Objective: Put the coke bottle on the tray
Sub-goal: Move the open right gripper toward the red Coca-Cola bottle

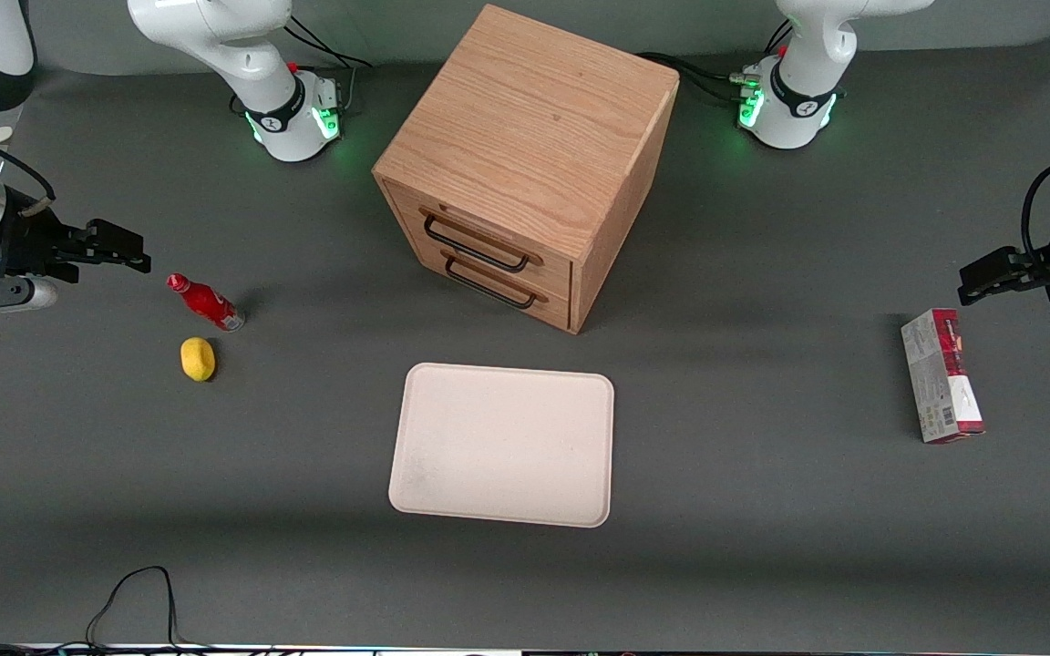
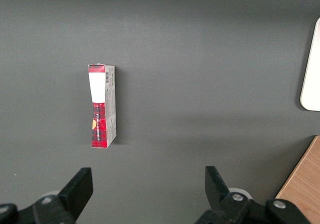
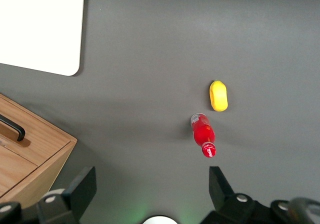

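Currently approach step | gripper (image 1: 128,255) at frame's left edge, fingers (image 3: 80,189) spread, empty | next: descend onto lying coke bottle (image 1: 206,303) | tray (image 1: 503,444) bare.

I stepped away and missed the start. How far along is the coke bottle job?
Nothing looks done yet. The coke bottle lies on the table beside a lemon, toward the working arm's end, and the tray in front of the wooden drawer cabinet holds nothing. The tool hovers open near the bottle, apart from it, holding nothing. Grasping, carrying and setting down all remain.
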### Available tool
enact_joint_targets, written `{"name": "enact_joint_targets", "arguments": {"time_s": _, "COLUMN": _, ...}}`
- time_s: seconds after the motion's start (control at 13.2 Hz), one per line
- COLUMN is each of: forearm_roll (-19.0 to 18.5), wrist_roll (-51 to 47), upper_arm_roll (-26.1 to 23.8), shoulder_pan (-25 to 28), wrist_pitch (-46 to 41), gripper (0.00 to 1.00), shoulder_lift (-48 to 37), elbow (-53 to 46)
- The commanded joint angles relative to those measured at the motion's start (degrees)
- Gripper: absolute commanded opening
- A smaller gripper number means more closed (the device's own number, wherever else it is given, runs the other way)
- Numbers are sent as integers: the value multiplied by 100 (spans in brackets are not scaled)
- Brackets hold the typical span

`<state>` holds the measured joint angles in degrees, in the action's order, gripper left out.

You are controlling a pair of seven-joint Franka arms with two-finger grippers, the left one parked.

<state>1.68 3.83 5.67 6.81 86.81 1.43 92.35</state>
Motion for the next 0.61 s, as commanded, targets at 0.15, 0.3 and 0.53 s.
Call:
{"name": "enact_joint_targets", "arguments": {"time_s": 0.15, "forearm_roll": -1, "wrist_roll": 47, "upper_arm_roll": -66, "shoulder_pan": -84, "wrist_pitch": -86, "gripper": 100, "shoulder_lift": -2, "elbow": -103}}
{"name": "enact_joint_targets", "arguments": {"time_s": 0.3, "forearm_roll": -1, "wrist_roll": 13, "upper_arm_roll": -66, "shoulder_pan": -84, "wrist_pitch": -94, "gripper": 100, "shoulder_lift": -2, "elbow": -94}}
{"name": "enact_joint_targets", "arguments": {"time_s": 0.53, "forearm_roll": -9, "wrist_roll": -164, "upper_arm_roll": -13, "shoulder_pan": -101, "wrist_pitch": -268, "gripper": 100, "shoulder_lift": -46, "elbow": -68}}
